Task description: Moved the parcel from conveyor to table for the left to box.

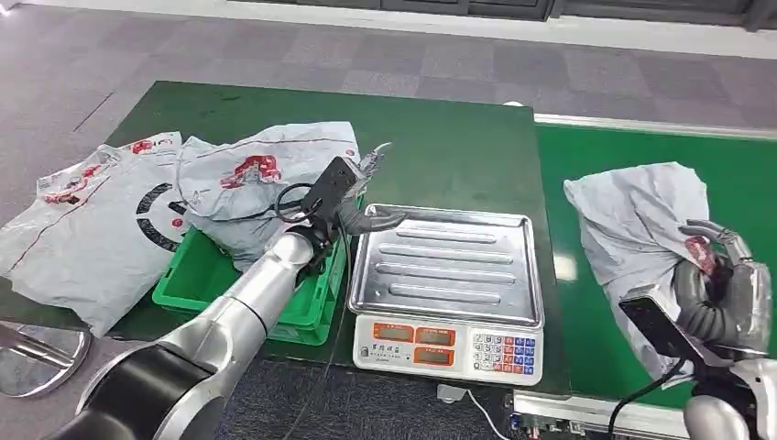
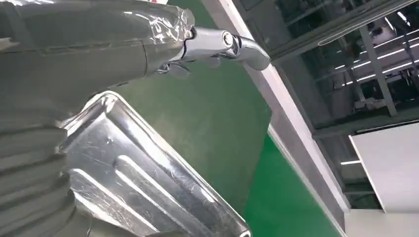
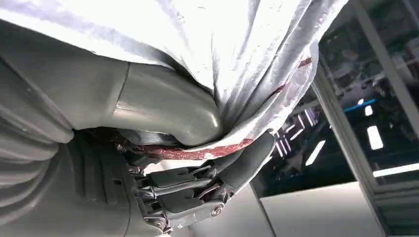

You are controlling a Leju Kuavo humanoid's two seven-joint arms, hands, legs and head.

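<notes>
Gripped in the right hand (image 1: 724,289), the parcel (image 1: 637,220) is a crumpled grey plastic mailer with red print, its lower corner pinched between thumb and fingers (image 3: 197,185) over the bright green conveyor (image 1: 742,170). Beside it on the dark green table (image 1: 440,137) sits a scale (image 1: 446,289) with a bare steel tray. Over the tray's far-left corner the left hand (image 1: 366,197) hovers, fingers spread and holding nothing. A green crate (image 1: 206,284) with more mailers lies left.

scale (image 1: 446,289) sits right of the crate (image 1: 240,284); bags (image 1: 165,197) lie left; parcel (image 1: 641,229) lies on the conveyor (image 1: 742,183).
</notes>
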